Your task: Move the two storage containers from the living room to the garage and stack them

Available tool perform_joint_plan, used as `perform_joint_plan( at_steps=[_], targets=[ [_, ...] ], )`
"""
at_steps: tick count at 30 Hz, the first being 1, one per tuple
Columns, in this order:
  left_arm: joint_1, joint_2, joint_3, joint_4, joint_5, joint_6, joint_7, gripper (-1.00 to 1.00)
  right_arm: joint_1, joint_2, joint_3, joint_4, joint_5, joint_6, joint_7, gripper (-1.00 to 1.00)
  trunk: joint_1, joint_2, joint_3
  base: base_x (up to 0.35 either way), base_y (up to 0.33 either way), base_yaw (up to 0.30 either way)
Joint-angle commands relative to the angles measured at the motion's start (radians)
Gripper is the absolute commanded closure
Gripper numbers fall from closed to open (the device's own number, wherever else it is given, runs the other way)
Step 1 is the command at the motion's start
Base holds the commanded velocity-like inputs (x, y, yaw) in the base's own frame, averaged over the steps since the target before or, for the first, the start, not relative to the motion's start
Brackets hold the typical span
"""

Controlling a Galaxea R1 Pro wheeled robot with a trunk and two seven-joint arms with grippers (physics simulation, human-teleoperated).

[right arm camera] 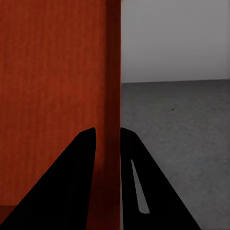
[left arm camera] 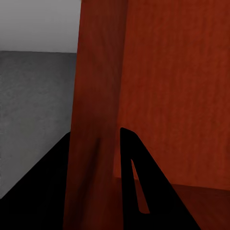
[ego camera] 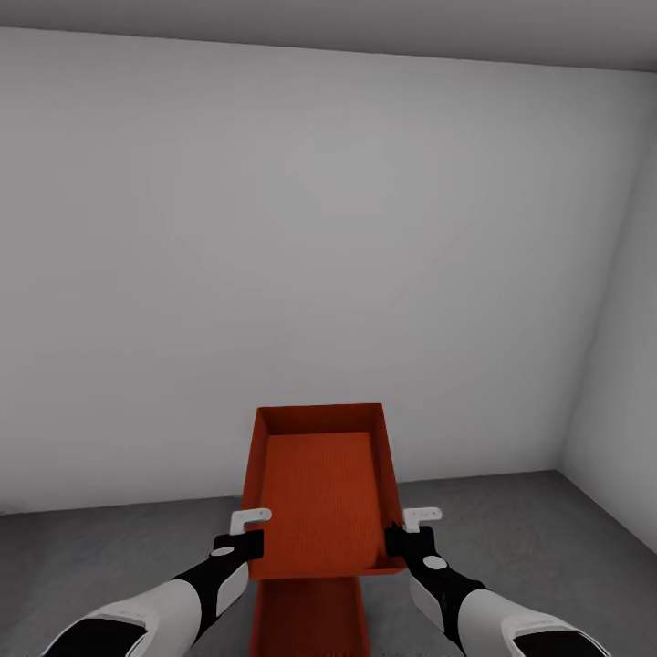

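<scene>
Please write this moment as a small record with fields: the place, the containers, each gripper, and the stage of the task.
place: garage, white walls, grey concrete floor
held container: orange-red, open side up, carried above the floor by both side walls
lower container: directly below the held one, partly hidden
left gripper: shut on the held container's left wall
right gripper: shut on its right wall
stage: stacking not yet finished

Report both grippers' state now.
Left gripper: shut on the upper orange-red rectangular container's left wall.
Right gripper: shut on its right wall.
</scene>
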Motion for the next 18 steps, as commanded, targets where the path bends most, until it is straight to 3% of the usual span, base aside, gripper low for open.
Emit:
perform_joint_plan(
  at_steps=[1, 18],
  targets=[
    [0.0, 0.011, 0.036, 0.003, 0.017, -0.005, 0.007, 1.0, -0.002, 0.0, -0.071, -0.003, 0.02, -0.016, -0.005, 1.0, 0.0, -0.001, -0.003, 0.0, 0.0, 0.028],
    [0.0, 0.011, 0.036, 0.003, 0.017, -0.005, 0.007, 1.0, -0.002, 0.0, -0.071, -0.003, 0.02, -0.016, -0.005, 1.0, 0.0, -0.001, -0.03, 0.0, 0.0, 0.004]
  ],
)
